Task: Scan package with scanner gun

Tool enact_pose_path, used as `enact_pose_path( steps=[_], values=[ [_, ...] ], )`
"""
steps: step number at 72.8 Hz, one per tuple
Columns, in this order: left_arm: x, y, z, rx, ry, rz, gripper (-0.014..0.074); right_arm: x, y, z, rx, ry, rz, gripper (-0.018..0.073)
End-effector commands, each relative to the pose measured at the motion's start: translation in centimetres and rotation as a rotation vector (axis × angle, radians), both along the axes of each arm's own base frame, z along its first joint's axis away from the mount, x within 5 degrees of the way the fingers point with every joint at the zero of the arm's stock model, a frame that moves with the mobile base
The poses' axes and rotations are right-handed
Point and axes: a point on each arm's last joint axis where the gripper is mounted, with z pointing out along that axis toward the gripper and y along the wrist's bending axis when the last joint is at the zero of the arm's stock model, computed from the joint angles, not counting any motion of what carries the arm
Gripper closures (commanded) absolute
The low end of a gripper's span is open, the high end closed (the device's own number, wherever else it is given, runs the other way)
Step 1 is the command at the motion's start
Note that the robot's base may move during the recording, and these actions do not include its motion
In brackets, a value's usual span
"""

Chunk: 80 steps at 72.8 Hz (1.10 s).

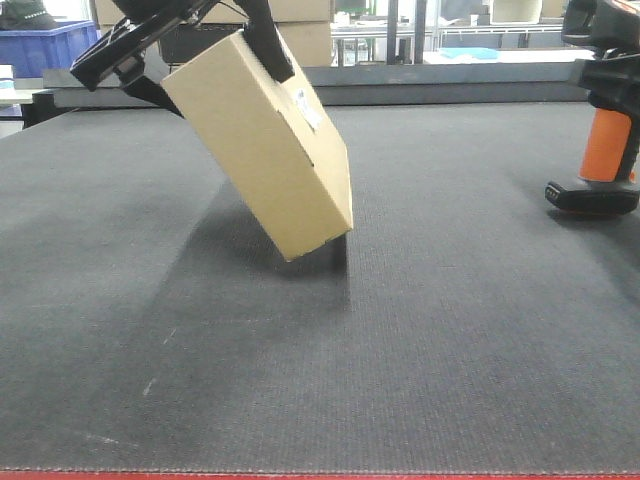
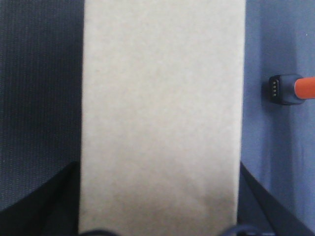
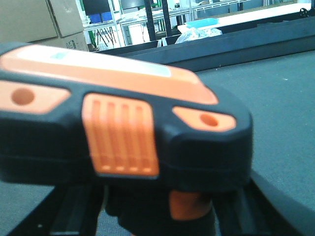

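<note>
A brown cardboard package (image 1: 262, 150) hangs tilted in my left gripper (image 1: 228, 88), its lower corner at or just above the grey mat (image 1: 420, 330). A white label (image 1: 308, 108) sits on its upper right face. In the left wrist view the package (image 2: 162, 108) fills the gap between the fingers (image 2: 47, 201) of the left gripper (image 2: 160, 199). The orange and black scanner gun (image 1: 603, 150) stands upright at the far right, in my right gripper (image 1: 610, 95). In the right wrist view its head (image 3: 123, 128) fills the frame, and the right gripper (image 3: 162, 211) is shut on the handle.
A raised dark rail (image 1: 450, 85) runs along the mat's far side. Behind it are a blue crate (image 1: 50, 45), stacked cardboard boxes (image 1: 305, 35) and shelving. A red edge (image 1: 320, 476) marks the front of the table. The scanner's foot shows in the left wrist view (image 2: 288, 89).
</note>
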Motion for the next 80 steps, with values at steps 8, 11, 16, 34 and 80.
enact_pose_path(
  steps=[8,11,16,34,80],
  values=[
    [-0.2,-0.2,0.7,-0.022,-0.013,0.004,0.0707,0.3,-0.1,0.4,-0.02,-0.054,-0.009,0.0721],
    [-0.2,-0.2,0.7,-0.022,-0.011,0.003,0.0707,0.4,-0.1,0.1,-0.02,-0.046,-0.009,0.0721],
    [-0.2,-0.2,0.7,-0.021,-0.009,0.002,0.0707,0.4,-0.1,-0.2,-0.019,-0.036,-0.009,0.0721],
    [-0.3,-0.2,0.6,-0.019,-0.004,-0.001,0.0707,0.5,-0.1,-0.4,-0.017,-0.021,-0.008,0.0669],
    [-0.3,-0.2,0.6,-0.02,-0.005,0.0,0.0707,0.5,0.5,-0.4,0.008,-0.015,0.054,0.006]
  ],
)
